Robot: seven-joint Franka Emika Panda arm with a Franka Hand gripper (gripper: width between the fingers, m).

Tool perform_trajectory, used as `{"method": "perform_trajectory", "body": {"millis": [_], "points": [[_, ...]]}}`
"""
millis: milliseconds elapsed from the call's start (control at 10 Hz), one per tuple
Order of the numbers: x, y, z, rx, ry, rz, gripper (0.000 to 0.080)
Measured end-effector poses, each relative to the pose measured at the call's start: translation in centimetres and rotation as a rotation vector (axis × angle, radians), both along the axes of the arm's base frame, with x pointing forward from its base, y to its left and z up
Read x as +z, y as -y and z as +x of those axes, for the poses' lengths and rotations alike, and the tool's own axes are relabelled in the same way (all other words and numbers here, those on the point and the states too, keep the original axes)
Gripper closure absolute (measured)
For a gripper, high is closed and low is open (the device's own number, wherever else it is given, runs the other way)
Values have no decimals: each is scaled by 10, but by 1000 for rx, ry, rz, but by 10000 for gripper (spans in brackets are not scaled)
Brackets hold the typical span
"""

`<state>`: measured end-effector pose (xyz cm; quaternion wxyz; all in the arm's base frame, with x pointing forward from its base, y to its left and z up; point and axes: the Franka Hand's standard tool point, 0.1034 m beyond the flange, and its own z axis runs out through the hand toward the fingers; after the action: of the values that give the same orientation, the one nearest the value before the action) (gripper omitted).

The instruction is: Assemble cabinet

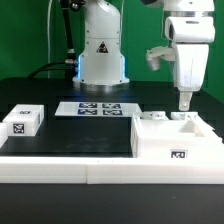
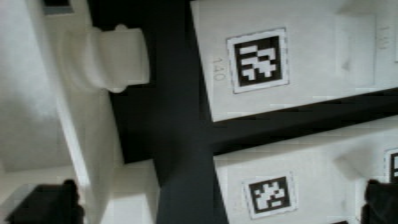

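The cabinet [image 1: 172,137] is a large white hollow box with a marker tag on its front, at the exterior view's right. My gripper [image 1: 185,101] hangs straight down just behind the cabinet. In the wrist view the cabinet's side shows at the left, with separate tagged white pieces at the right and a dark gap running between the white parts. A rounded white lug [image 2: 116,55] sticks out beside that gap. My gripper [image 2: 214,205] is open, with its dark fingertips [image 2: 45,203] far apart at the picture's two sides and nothing held.
A small white tagged block [image 1: 22,122] sits at the exterior view's left. The marker board [image 1: 97,108] lies flat in front of the robot's base [image 1: 102,55]. A low white wall [image 1: 70,165] runs along the table's front edge.
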<state>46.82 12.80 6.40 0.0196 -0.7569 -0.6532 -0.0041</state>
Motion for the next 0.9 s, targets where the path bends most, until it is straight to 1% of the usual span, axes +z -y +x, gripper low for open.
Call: {"method": "perform_trajectory", "body": {"millis": [200,400,600,700,800,900], "points": [[-1,0,-1,-1,-2,0,2],[-7,-18,-19,39,7,19,2],[-18,-39,-35,98,-17,30,2],[-24,-42,-36,132,-11,43,2],[-31,-45,-40,110,-18,49,2],[-36,-45,-42,81,-6,60,2]]}}
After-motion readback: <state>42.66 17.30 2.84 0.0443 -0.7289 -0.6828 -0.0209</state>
